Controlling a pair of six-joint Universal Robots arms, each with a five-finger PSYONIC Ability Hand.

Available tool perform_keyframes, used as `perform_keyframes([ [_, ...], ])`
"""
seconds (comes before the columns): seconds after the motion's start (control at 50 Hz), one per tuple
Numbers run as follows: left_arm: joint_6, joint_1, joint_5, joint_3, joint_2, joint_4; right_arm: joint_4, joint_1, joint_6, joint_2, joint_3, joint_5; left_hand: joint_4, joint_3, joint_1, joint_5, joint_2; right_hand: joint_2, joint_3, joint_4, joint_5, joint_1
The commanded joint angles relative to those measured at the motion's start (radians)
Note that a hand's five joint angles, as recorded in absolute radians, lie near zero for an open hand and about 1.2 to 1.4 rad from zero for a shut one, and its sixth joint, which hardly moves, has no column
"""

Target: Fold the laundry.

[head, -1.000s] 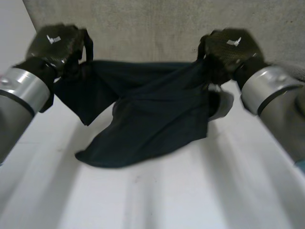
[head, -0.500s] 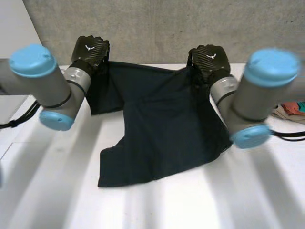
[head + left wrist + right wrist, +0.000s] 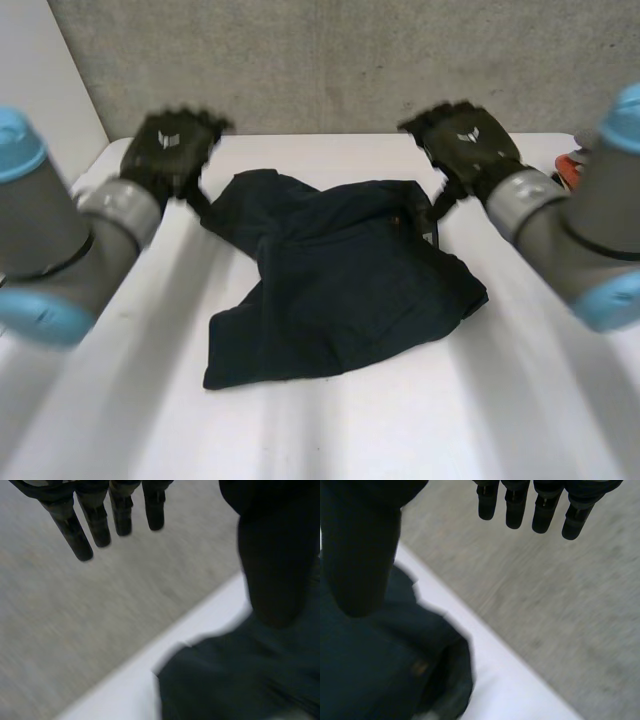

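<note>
1. Your dark garment (image 3: 340,285) lies crumpled on the white table (image 3: 330,430), between the two arms and nearer the far side. Its far edge is bunched in folds, and its near edge runs out to a flatter corner on the left.
2. Your left hand (image 3: 168,150) is above the table at the garment's far left corner, just beside the cloth. In the left wrist view its fingers (image 3: 95,522) are straight and stand well apart from the thumb, with nothing between them. The hand is open and holds nothing, and the garment lies below it.
3. Your right hand (image 3: 465,140) is at the garment's far right corner, close to the bunched edge. In the right wrist view its fingers (image 3: 545,510) are also straight and apart from the thumb, so this hand is open and empty too. The cloth lies heaped under the thumb side.
4. A grey concrete wall (image 3: 350,60) stands behind the table's far edge, and both sets of fingers show against it in the wrist views.
5. A small orange-red thing (image 3: 568,160) lies at the table's right side, behind the right forearm. You cannot tell what it is.
</note>
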Motion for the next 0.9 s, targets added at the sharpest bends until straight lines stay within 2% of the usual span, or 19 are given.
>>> perform_keyframes([
  [0.02, -0.001, -0.025, 0.057, -0.358, 0.188, -0.2, 0.211, -0.144, -0.263, -0.113, 0.225, -0.179, 0.279, 0.28, 0.273, 0.271, 0.278, 0.187, 0.185, 0.184, 0.177, 0.177],
  [0.08, -0.001, -0.033, 0.066, -0.429, 0.189, -0.203, 0.213, -0.168, -0.344, -0.104, 0.283, -0.217, 0.368, 0.368, 0.361, 0.36, 0.367, 0.223, 0.221, 0.22, 0.213, 0.213],
  [0.18, -0.012, -0.036, 0.066, -0.503, 0.124, -0.13, 0.103, -0.194, -0.441, -0.015, 0.352, -0.281, 0.26, 0.26, 0.253, 0.252, 0.259, 0.228, 0.227, 0.225, 0.219, 0.219],
  [0.32, -0.024, -0.033, 0.014, -0.477, 0.035, 0.014, -0.115, -0.187, -0.384, 0.102, 0.348, -0.288, 0.206, 0.207, 0.2, 0.199, 0.205, 0.384, 0.382, 0.381, 0.374, 0.374],
  [0.38, -0.02, -0.036, -0.009, -0.46, 0.005, 0.058, -0.221, -0.171, -0.341, 0.151, 0.339, -0.277, 0.233, 0.233, 0.226, 0.225, 0.232, 0.77, 0.769, 0.767, 0.761, 0.761],
  [0.42, -0.018, -0.042, -0.03, -0.443, -0.02, 0.067, -0.266, -0.164, -0.311, 0.163, 0.333, -0.26, 0.303, 0.304, 0.296, 0.295, 0.302, 1.178, 1.177, 1.175, 1.169, 1.169],
  [0.62, 0.009, -0.091, -0.062, -0.388, -0.1, 0.075, -0.29, -0.141, -0.246, 0.134, 0.363, -0.206, 0.555, 0.556, 0.549, 0.548, 0.554, 1.18, 1.179, 1.177, 1.171, 1.171],
  [0.64, 0.025, -0.092, -0.064, -0.38, -0.109, 0.081, -0.29, -0.141, -0.246, 0.131, 0.368, -0.206, 0.716, 0.716, 0.709, 0.708, 0.715, 1.18, 1.179, 1.177, 1.171, 1.171],
  [0.72, 0.043, -0.102, -0.059, -0.371, -0.111, 0.105, -0.289, -0.139, -0.231, 0.108, 0.376, -0.197, 1.103, 1.104, 1.097, 1.096, 1.102, 1.18, 1.179, 1.177, 1.171, 1.171],
  [0.84, 0.028, -0.122, -0.064, -0.377, -0.055, 0.125, -0.248, -0.138, -0.185, 0.057, 0.372, -0.168, 1.104, 1.105, 1.098, 1.097, 1.103, 1.18, 1.179, 1.177, 1.171, 1.171],
  [0.9, 0.009, -0.123, -0.065, -0.382, 0.016, 0.11, -0.171, -0.13, -0.185, 0.008, 0.363, -0.159, 1.104, 1.105, 1.098, 1.097, 1.103, 1.18, 1.179, 1.177, 1.171, 1.171],
])
